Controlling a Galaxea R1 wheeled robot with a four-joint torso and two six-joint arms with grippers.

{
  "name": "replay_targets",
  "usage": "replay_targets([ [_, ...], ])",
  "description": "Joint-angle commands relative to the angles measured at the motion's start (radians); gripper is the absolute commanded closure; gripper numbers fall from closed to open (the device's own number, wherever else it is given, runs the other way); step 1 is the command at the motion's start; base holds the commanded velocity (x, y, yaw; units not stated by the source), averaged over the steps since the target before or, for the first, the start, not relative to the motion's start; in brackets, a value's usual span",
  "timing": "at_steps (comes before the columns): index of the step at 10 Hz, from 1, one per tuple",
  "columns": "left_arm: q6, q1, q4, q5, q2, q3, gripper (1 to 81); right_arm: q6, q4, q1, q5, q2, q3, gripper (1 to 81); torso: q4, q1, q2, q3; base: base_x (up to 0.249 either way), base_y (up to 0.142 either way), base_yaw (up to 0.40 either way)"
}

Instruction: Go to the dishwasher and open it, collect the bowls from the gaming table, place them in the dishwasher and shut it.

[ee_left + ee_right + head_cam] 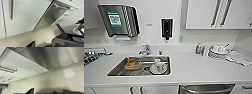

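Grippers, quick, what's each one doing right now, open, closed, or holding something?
Left gripper: cannot be told; its wrist view faces the closed brushed-steel dishwasher front.
Right gripper: cannot be told; its wrist view faces the same steel front.

This is looking like a small shared kitchen in an office. A white worktop [191, 68] is holding a steel sink [114, 71] with dirty dishes [159, 67] sitting in it, and a tap [144, 49] is standing behind. A paper towel box [119, 21] and a soap dispenser [166, 28] are hanging on the wall. White cupboards [204, 13] are hanging above, and the steel dishwasher [206, 89] is sitting under the worktop.
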Motion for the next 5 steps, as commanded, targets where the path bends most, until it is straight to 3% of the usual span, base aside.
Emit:
replay_targets([
  [1,-0.001,-0.09,0.019,0.015,-0.065,0.032,1.0,0.016,0.013,0.113,-0.024,-0.082,0.043,1.0,0.0,-0.001,0.001,0.001,0.0,0.0,0.0],
  [2,0.003,-0.098,0.034,0.012,-0.063,0.032,1.0,0.027,0.013,0.134,-0.026,-0.088,0.054,1.0,0.0,0.003,-0.005,-0.008,0.0,0.0,0.0],
  [4,0.003,-0.124,0.123,-0.006,-0.06,0.071,1.0,0.059,0.015,0.163,-0.049,-0.097,0.069,1.0,0.0,0.008,-0.011,-0.012,0.0,0.0,0.0],
  [5,0.001,-0.155,0.129,-0.005,-0.055,0.08,1.0,0.072,0.015,0.176,-0.07,-0.096,0.069,1.0,0.0,0.008,-0.012,-0.012,0.0,0.0,0.0],
])
